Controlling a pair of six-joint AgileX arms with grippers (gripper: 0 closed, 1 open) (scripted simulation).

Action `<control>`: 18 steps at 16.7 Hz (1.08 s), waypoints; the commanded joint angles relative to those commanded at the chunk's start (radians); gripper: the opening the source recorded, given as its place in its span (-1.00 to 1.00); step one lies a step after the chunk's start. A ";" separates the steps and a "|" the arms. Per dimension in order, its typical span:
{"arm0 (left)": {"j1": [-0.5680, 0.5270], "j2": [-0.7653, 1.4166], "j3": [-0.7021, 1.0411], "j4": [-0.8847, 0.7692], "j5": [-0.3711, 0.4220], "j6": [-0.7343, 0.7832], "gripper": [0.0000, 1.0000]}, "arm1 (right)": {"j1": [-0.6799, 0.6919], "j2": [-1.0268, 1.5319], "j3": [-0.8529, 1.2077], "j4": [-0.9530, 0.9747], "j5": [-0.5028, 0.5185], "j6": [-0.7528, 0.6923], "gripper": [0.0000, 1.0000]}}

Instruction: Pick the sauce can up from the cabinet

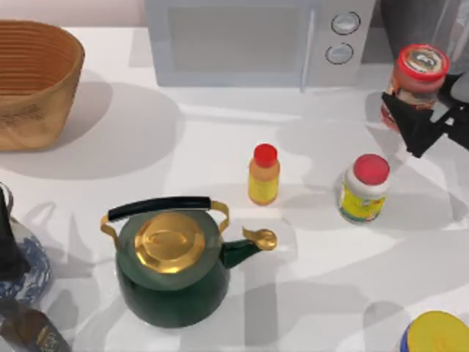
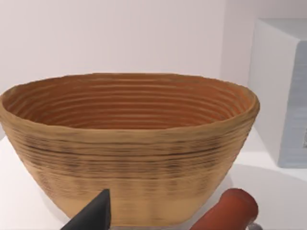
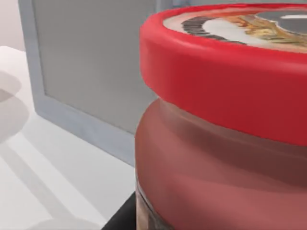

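Top view showed the can (image 1: pixel 419 79) just right of the microwave (image 1: pixel 249 40), in front of the dark cabinet (image 1: pixel 410 22) at the table's back right. The right gripper (image 1: pixel 421 121) had its black fingers on either side of the can's lower body, apparently clamped on it. In the right wrist view the can (image 3: pixel 225 143) loomed close, with its red rim over a reddish side. It looked rigid, smooth and fairly light, so likely slippery; a firm grip across the straight wall below the rim would suit. The left gripper (image 1: pixel 7 249) sat parked far left of the microwave; I could not tell its opening.
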 joint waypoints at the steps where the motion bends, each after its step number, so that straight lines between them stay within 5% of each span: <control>1: 0.000 0.000 0.000 0.000 0.000 0.000 1.00 | 0.015 0.020 0.025 -0.003 0.015 -0.001 -1.00; 7: 0.000 0.000 0.000 0.000 0.000 0.000 1.00 | 0.037 0.048 0.060 -0.008 0.036 -0.003 -1.00; 18: 0.000 0.000 0.000 0.000 0.000 0.000 1.00 | 0.037 0.048 0.060 -0.008 0.036 -0.003 0.66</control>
